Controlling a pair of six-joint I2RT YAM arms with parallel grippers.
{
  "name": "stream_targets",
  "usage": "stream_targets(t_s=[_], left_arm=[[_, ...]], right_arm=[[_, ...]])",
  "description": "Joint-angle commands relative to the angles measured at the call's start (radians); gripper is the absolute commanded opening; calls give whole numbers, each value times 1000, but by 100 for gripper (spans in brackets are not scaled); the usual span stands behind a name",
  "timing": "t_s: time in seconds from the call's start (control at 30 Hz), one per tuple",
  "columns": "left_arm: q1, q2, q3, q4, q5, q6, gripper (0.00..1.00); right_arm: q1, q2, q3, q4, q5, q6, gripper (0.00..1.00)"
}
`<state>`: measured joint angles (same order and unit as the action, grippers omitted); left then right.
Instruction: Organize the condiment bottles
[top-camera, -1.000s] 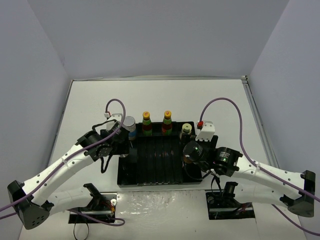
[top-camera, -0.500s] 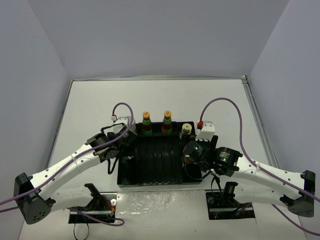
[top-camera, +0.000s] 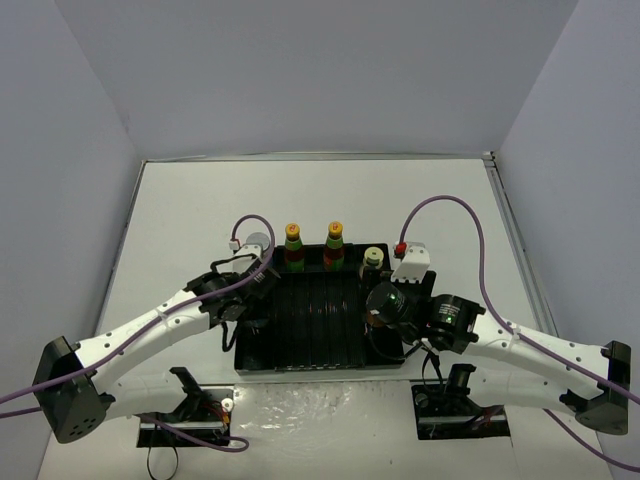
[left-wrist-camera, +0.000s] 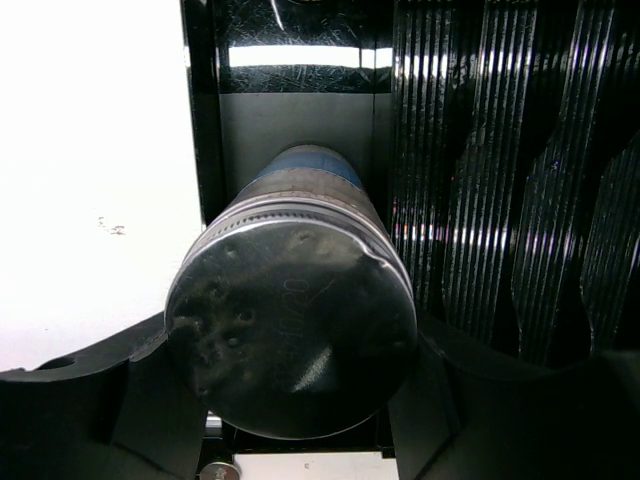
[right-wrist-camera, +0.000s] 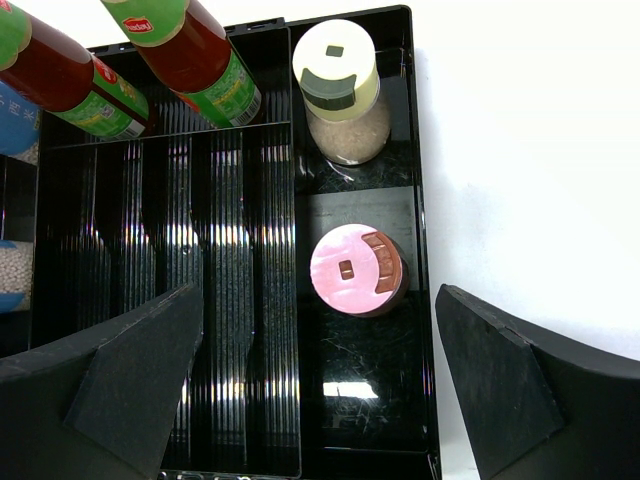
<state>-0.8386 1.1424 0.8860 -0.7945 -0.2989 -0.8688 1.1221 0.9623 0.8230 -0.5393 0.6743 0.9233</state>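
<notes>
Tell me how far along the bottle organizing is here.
Done: two orange-capped bottles stand in the tray's back row, the yellow-green-capped bottle and pink-capped bottle in its right column. In hand: the left gripper is shut on a silver-lidded shaker at the left column. Left: releasing it; the second shaker isn't clearly visible.

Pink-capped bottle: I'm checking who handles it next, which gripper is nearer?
Right. The right gripper hovers open over the pink-capped bottle; the left gripper, across the tray, grips a silver-lidded shaker.

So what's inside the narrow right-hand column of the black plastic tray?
Two upright items: a pale yellow-green-capped bottle of light granules at the far end, a pink-capped bottle nearer. The pink cap hides that bottle's contents.
</notes>
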Motion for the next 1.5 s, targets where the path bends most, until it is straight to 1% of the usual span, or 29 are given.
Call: stream_targets(t_s=[0.0, 0.03, 0.1, 0.17, 0.27, 0.3, 0.37, 0.53, 0.6, 0.67, 0.83, 1.47], left_arm=[[-9, 8, 36, 69, -10, -14, 1], [-10, 11, 36, 69, -9, -13, 4], [-12, 17, 35, 67, -9, -17, 15], [-14, 21, 36, 66, -7, -24, 22], [-19, 25, 36, 64, -3, -35, 36], [-20, 25, 35, 63, -3, -37, 38], [-20, 26, 32, 60, -3, -40, 48], [-20, 25, 27, 57, -3, -47, 66], [-20, 22, 27, 54, -5, -47, 68], [-20, 19, 30, 49, -10, -49, 72], [-27, 5, 47, 23, -23, -44, 75], [-73, -114, 275, -132, -65, 50, 79]], right_arm=[[9, 10, 15, 28, 48, 22, 100], [8, 10, 15, 30, 48, 22, 100], [8, 10, 14, 30, 48, 22, 100], [8, 9, 12, 30, 47, 22, 100], [8, 9, 10, 33, 47, 22, 100], [8, 9, 10, 36, 46, 22, 100], [10, 10, 7, 38, 44, 22, 100], [8, 4, 5, 38, 44, 20, 100], [8, 4, 5, 38, 42, 19, 100], [8, 4, 8, 39, 43, 16, 100], [8, 6, 11, 38, 42, 14, 100], [9, 11, 27, 38, 51, 9, 100]])
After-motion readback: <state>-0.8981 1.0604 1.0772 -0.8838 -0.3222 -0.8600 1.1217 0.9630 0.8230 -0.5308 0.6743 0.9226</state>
